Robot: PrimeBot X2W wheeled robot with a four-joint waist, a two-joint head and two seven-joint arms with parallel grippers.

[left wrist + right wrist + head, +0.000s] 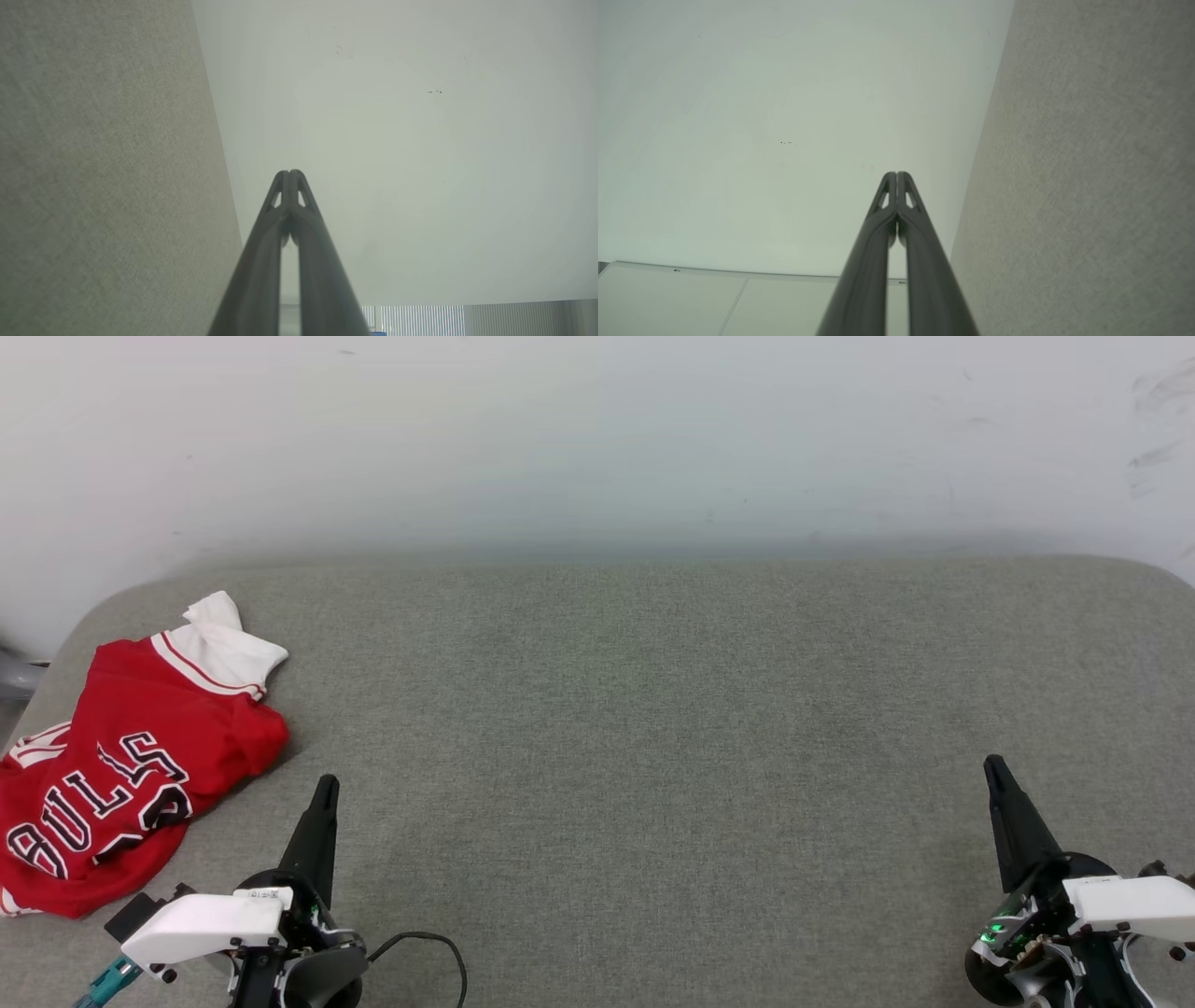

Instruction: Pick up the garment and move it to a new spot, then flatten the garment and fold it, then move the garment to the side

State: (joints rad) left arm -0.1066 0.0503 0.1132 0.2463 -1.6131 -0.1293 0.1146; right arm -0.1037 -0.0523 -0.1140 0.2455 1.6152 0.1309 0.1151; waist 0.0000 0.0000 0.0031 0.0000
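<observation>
Grey fabric surface [653, 728] — white wall [597, 429]

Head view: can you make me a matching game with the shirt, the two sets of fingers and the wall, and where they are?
Things:
1. shirt
2. left fingers
3. right fingers
4. wall

Places:
A. lower right, far from the shirt
B. far left, bunched up on the grey cushion
C. across the top, white
D. lower left, close beside the shirt

Pairs: 1-B, 2-D, 3-A, 4-C
</observation>
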